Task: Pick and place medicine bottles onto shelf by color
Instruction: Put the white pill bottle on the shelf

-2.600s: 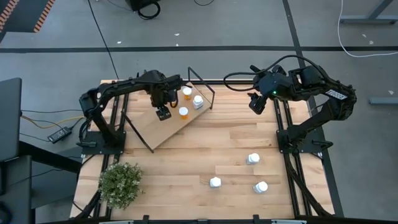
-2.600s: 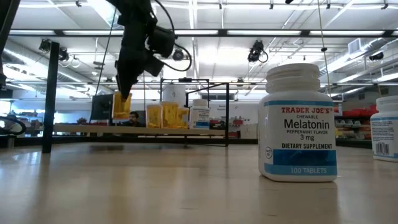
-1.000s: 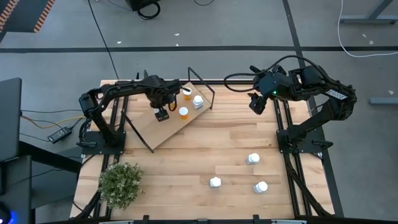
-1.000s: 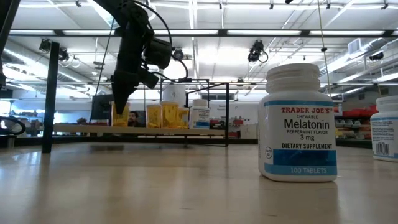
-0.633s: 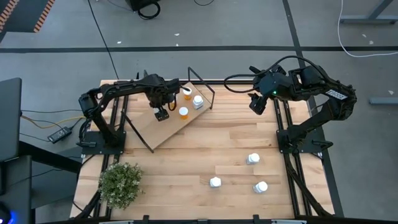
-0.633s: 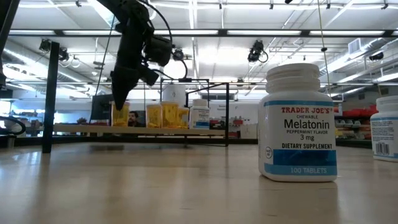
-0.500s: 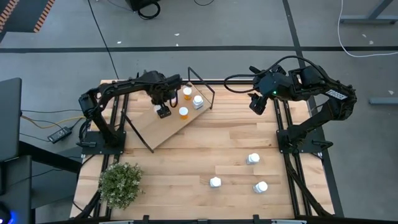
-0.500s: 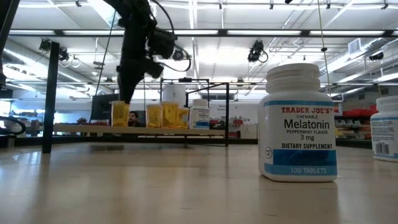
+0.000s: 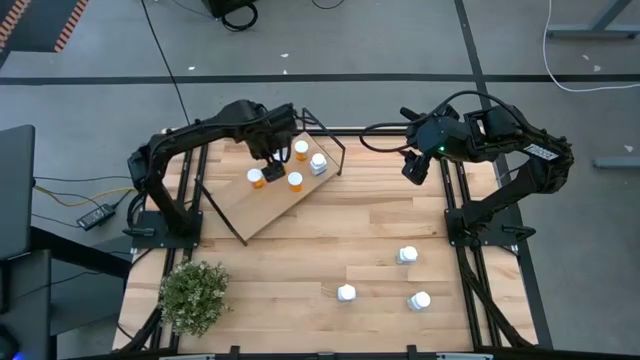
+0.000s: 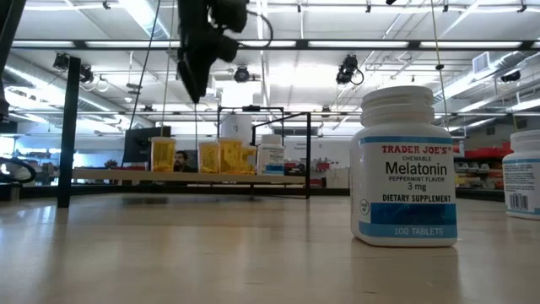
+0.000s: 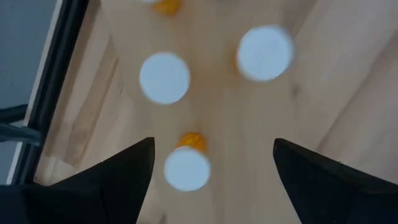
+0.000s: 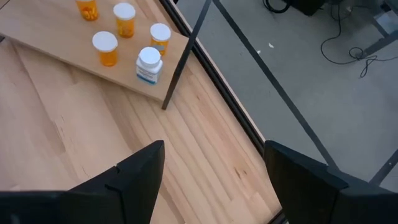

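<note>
Above the shelf (image 9: 270, 195), the left gripper (image 9: 272, 150) hung with its fingers apart and empty, holding nothing. Under it and just beside it on the shelf stood the orange bottles (image 9: 258, 178), caps up, with one white bottle (image 9: 319, 165) at the shelf's end nearest the right arm. By the right wrist view there were four orange bottles and the one white on the board, all upright and a little apart from one another.

Away from the shelf, on the bare surface (image 9: 300, 270) toward its near edge, three white bottles (image 9: 346, 293) stood well apart from the shelf; from above only their caps showed, so their long axes seemed vertical. In the low view the closest of them was a white Melatonin bottle (image 10: 406, 165), upright.

Beyond the shelf's white-bottle end, the right gripper (image 9: 412, 167) hovered off the surface's far edge, fingers apart and empty. Judged from how things lay, the three whites were what remained to move, and they lay on the right arm's side of the shelf, nearer that arm than the left. A reach from above, fingers straddling an upright bottle, would likely suit. The plant (image 9: 193, 296) stood at the surface's corner, clear of that path.
</note>
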You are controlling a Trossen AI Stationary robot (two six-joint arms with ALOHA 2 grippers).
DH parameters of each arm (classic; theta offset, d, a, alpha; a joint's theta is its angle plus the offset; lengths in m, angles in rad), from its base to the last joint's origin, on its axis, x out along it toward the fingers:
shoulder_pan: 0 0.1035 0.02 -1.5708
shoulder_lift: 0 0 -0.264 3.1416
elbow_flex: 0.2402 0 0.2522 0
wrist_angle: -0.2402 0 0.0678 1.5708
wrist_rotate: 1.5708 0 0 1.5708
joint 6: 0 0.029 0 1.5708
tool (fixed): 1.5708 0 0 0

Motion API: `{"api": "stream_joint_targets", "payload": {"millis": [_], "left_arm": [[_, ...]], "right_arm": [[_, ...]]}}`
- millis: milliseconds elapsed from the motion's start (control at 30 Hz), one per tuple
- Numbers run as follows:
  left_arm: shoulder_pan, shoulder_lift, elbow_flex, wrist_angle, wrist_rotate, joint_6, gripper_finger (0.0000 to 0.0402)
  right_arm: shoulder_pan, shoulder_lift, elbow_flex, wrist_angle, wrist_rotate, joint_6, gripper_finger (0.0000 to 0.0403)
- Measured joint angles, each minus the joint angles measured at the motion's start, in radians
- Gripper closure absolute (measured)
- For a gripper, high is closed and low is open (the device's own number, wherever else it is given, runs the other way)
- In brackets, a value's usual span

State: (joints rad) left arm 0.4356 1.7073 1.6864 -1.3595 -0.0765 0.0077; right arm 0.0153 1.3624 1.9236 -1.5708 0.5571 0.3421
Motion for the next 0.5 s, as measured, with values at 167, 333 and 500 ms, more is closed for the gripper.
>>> {"api": "stream_joint_targets", "payload": {"millis": [167, 333, 500], "left_arm": [[-0.089, 0.0, 0.085, 0.001, 0.0, -0.117, 0.0067], [-0.218, 0.0, 0.126, 0.097, 0.018, -0.246, 0.0067], [-0.362, 0.004, 0.114, 0.331, 0.03, -0.345, 0.0071]], "right_arm": [[0.0, -0.003, 0.0, 0.0, -0.023, -0.001, 0.012], [0.0, -0.013, 0.0, 0.0, -0.115, -0.006, 0.012], [0.001, -0.027, 0.0, 0.0, -0.223, -0.046, 0.012]]}}
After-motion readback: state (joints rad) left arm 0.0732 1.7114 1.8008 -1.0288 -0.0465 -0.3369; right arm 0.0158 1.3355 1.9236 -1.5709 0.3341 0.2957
